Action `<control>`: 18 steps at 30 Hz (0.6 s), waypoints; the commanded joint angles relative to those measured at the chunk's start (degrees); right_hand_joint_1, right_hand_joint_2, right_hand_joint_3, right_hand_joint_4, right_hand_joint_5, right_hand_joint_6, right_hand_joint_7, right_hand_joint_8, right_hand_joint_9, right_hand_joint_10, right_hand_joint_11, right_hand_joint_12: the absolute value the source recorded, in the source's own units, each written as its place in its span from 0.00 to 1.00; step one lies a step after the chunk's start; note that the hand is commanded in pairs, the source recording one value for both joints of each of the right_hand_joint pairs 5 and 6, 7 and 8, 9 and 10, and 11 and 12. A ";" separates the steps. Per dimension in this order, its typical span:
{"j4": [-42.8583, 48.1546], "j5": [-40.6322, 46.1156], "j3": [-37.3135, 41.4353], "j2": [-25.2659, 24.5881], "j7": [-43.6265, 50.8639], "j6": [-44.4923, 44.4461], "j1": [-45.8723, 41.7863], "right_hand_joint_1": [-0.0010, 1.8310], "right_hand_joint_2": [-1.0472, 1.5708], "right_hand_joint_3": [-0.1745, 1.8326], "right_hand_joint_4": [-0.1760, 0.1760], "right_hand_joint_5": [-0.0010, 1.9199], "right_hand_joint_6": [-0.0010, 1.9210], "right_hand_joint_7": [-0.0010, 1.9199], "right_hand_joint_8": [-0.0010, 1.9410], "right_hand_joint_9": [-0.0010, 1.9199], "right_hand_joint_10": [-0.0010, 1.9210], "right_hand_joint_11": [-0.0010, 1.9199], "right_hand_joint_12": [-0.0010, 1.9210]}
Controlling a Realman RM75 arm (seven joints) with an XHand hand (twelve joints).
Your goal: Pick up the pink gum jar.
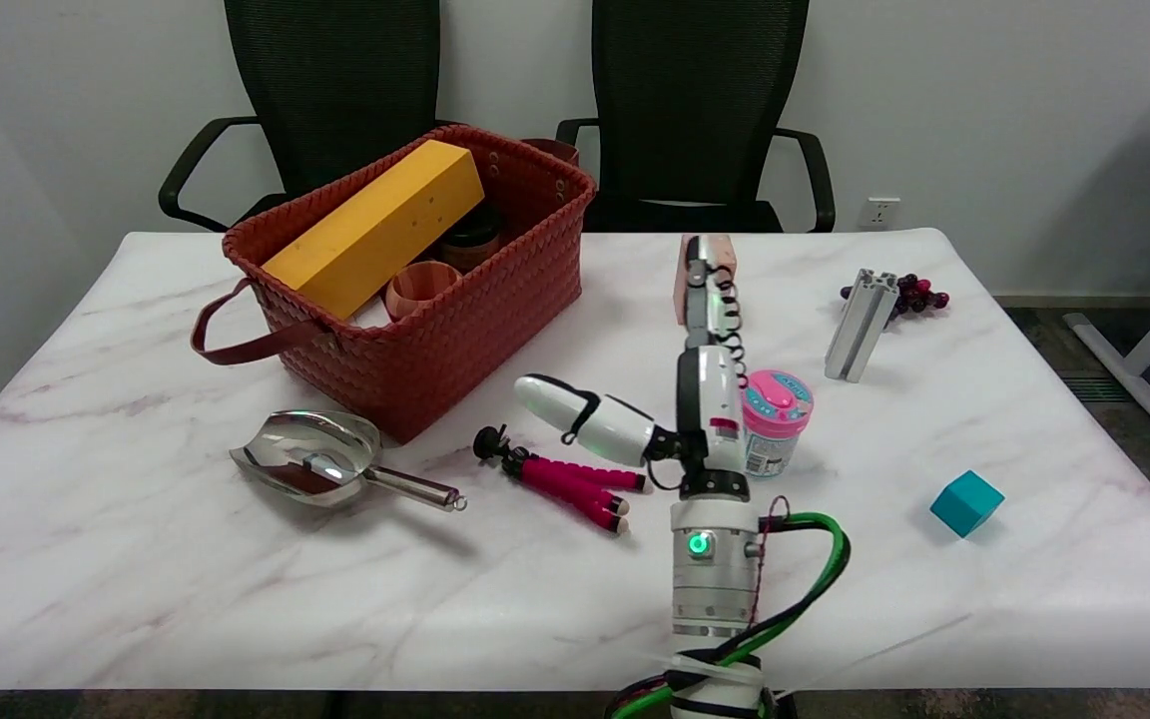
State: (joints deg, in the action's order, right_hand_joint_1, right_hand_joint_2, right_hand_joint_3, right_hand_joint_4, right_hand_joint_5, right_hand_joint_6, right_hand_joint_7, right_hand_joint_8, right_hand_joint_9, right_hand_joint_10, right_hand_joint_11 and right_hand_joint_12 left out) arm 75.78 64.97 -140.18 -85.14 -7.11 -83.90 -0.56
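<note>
Right hand [700, 399] over the bench [136, 559], fingers spread, gripping nothing: thumb out toward the picture's left, long fingers reaching away toward the chairs. Pink gum jar [775, 422] stands upright just beside the hand on its right flank, seemingly at the palm edge; contact can't be told. Grasp likely needs fingers wrapped around it.

A red woven basket [435, 300] on the marble worktop [136, 559] holds a long yellow block [375, 228] and a copper-coloured cup [421, 288]. Left of the fingers lie a steel scoop [320, 464] and a pink mini tripod [560, 481]. To their right: an aluminium profile [862, 324], purple grapes [919, 294], a teal cube [966, 502].
</note>
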 commanded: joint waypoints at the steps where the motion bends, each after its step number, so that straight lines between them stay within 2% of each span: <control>1: -0.71 6.98 0.16 -0.82 11.24 -15.80 -0.80 0.53 0.56 0.05 0.50 0.00 0.00 0.00 0.00 0.00 0.00 0.00 0.00; 9: -3.51 12.05 1.78 -0.19 12.25 -21.77 -0.82 0.54 0.55 0.06 0.50 0.00 0.00 0.00 0.00 0.00 0.00 0.00 0.00; 18: -4.81 17.37 4.26 1.39 11.82 -21.73 -0.74 0.54 0.54 0.07 0.50 0.00 0.00 0.00 0.00 0.00 0.00 0.00 0.00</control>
State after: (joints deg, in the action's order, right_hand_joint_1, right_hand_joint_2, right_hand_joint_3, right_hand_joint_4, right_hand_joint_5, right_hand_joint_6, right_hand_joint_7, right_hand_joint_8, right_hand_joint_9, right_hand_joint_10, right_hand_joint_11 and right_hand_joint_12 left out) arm 73.65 73.53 -138.98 -85.38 1.93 -99.38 -1.19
